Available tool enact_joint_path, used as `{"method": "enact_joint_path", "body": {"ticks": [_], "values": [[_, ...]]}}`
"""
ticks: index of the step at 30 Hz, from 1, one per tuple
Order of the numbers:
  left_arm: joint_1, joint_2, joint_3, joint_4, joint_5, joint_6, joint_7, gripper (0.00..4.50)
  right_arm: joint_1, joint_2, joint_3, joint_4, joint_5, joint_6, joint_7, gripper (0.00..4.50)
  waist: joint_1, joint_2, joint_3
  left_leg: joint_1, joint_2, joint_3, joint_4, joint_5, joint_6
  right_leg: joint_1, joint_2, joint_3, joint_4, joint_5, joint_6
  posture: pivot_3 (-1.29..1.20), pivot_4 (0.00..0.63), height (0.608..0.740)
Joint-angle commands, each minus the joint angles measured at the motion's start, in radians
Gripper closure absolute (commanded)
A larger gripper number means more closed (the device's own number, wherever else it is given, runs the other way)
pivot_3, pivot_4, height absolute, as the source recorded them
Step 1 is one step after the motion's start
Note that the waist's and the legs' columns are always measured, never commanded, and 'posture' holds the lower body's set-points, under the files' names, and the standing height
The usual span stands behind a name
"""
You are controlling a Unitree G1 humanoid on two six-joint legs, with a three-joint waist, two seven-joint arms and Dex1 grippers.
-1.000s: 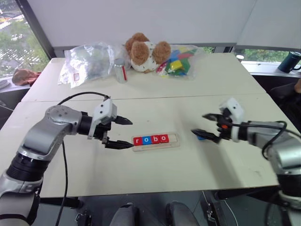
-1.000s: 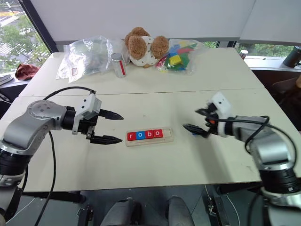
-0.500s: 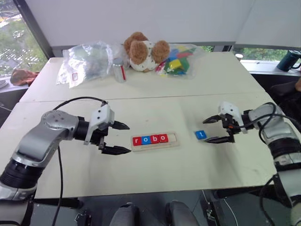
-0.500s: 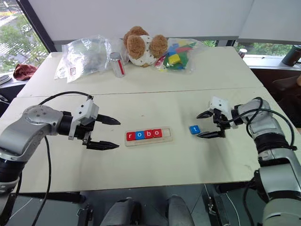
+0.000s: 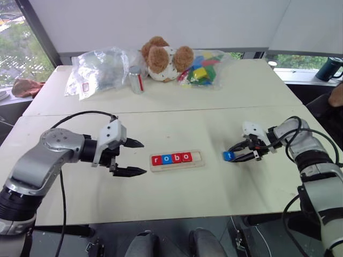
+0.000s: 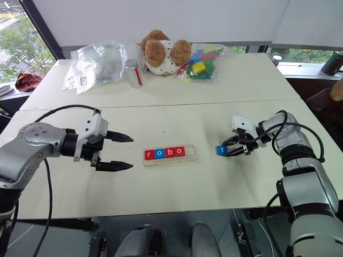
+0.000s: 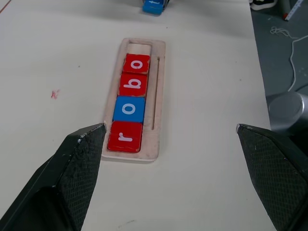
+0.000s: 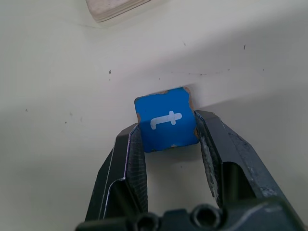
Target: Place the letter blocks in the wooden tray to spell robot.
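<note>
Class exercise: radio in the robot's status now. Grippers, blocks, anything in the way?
Right gripper shut on blue t block. Left gripper open, empty. Wooden tray reads r-o-b-o, end slot free. Path to the tray clear.

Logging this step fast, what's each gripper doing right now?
Left gripper: open, holding nothing, beside the wooden tray.
Right gripper: shut on the blue t block, on the table.

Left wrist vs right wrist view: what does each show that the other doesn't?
Left wrist alone: four tiles spelling r, o, b, o in the tray, its last slot bare, between the left gripper's wide-open fingers. Right wrist alone: the right gripper shut on the blue t tile, letter readable. Both: the tray, the t tile and the table.
</note>
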Motion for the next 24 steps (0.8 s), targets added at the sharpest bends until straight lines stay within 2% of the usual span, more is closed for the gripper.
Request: {"method": "enact_joint_path", "body": {"ticks": [1, 5, 12, 24], "values": [[0.001, 0.019, 0.035, -0.011, -0.008, -0.014, -0.001, 0.0, -0.049, 0.025, -0.013, -0.079, 0.034, 0.059, 0.02, 3.38, -0.001, 0.0, 0.0, 0.0, 0.0, 0.0, 0.0, 0.0, 0.0, 0.0, 0.0, 0.0, 0.0, 0.0, 0.0, 0.0, 0.15, 0.74], [-0.014, 0.006, 0.02, 0.001, -0.001, -0.021, 0.005, 0.0, -0.062, 0.058, 0.023, -0.195, 0.064, 0.156, 0.022, 3.38, -0.003, 0.0, 0.0, 0.0, 0.0, 0.0, 0.0, 0.0, 0.0, -0.001, 0.0, 0.0, 0.002, 0.0, 0.0, 0.0, 0.15, 0.74], [-0.024, -0.012, 0.005, 0.009, 0.008, -0.026, 0.012, 0.0, -0.068, 0.111, 0.064, -0.281, 0.039, 0.222, 0.022, 3.38, 0.006, 0.0, 0.0, -0.001, 0.0, 0.0, 0.0, 0.0, 0.0, -0.001, -0.001, -0.001, 0.001, 0.0, 0.0, 0.0, 0.15, 0.74], [-0.012, -0.019, 0.005, -0.003, 0.001, -0.016, 0.031, 0.0, -0.068, 0.177, 0.104, -0.279, -0.016, 0.218, 0.01, 3.38, 0.0, 0.0, 0.0, -0.001, -0.001, 0.0, 0.0, 0.0, 0.0, -0.002, -0.001, -0.001, 0.001, 0.0, 0.0, 0.0, 0.15, 0.74]]}}
